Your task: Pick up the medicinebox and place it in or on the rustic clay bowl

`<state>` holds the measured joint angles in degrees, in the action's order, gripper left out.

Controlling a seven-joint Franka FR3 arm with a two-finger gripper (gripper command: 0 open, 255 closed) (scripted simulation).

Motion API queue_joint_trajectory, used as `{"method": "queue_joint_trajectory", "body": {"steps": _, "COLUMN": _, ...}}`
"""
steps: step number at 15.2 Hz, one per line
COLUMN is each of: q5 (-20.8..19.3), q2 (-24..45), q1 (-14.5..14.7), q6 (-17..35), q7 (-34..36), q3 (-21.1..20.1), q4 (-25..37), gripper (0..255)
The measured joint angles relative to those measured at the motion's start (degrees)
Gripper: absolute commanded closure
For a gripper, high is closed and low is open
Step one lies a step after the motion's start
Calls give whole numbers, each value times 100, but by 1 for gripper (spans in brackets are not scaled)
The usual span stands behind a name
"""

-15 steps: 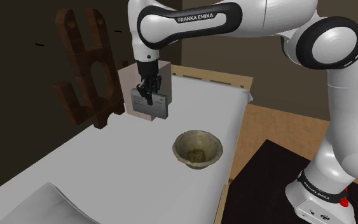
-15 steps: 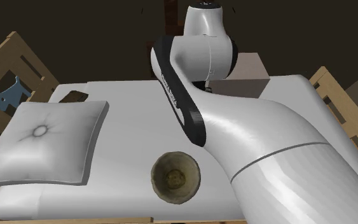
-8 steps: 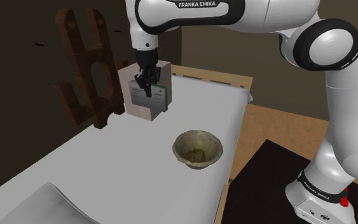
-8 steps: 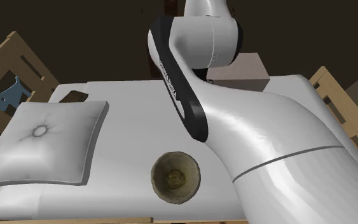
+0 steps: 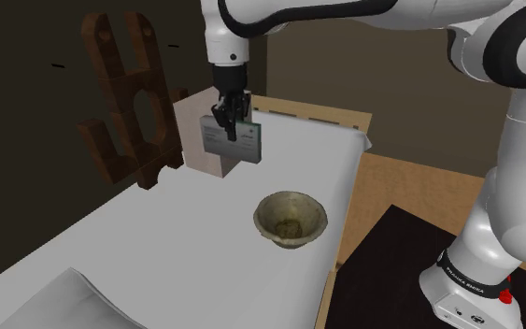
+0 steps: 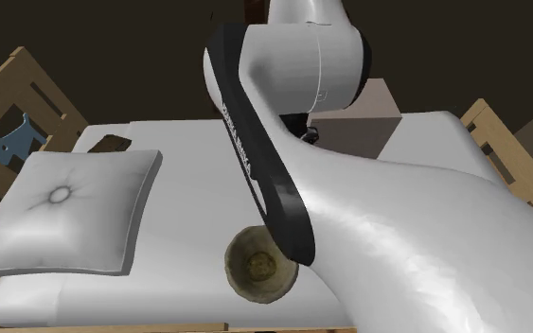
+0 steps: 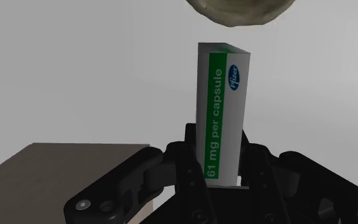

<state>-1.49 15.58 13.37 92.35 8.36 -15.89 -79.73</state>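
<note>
**Box in the air — the carry to the bowl is where this can slip**

The hand [image 5: 226, 129] is clenched on the medicinebox [image 5: 234, 143] and has it clear of the bed [image 5: 149, 238], hanging just in front of the brown block [image 5: 190, 131] at the far end. The clay bowl [image 5: 291, 219] sits on the bed nearer the stand and to the shoulder view's right of the box, well apart from it — so a sideways carry is yet to come.

Look at the wrist view: the fingers pinch the narrow box near its middle, and part of its length juts out past them toward the bowl. That is my first worry. With part of it overhanging, a brisk swing could twist the box in the grip or slide it out.

Second worry: the brown block is close behind, so a turn of the wrist could clip a corner of the box against it.

Third, the drop itself. The box looks long against the bowl's mouth. Let go too high or off-centre and it may catch the rim, tip out onto the bed, or nudge the bowl aside.
</note>
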Motion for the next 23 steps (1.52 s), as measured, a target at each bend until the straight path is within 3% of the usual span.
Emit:
{"method": "queue_joint_trajectory", "body": {"steps": 7, "q5": 491, "q2": -1801, "q1": -84, "q6": 422, "q7": -36, "q3": -59, "q4": -2156, "gripper": 255}}
{"method": "queue_joint_trajectory", "body": {"steps": 15, "q5": 989, "q2": -3551, "q1": 96, "q6": 296, "q7": 14, "q3": -81, "q4": -3715, "gripper": 255}}
{"method": "queue_joint_trajectory", "body": {"steps": 23, "q5": 1098, "q2": -3839, "q1": 159, "q6": 824, "q7": -13, "q3": -121, "q4": -4525, "gripper": 255}}
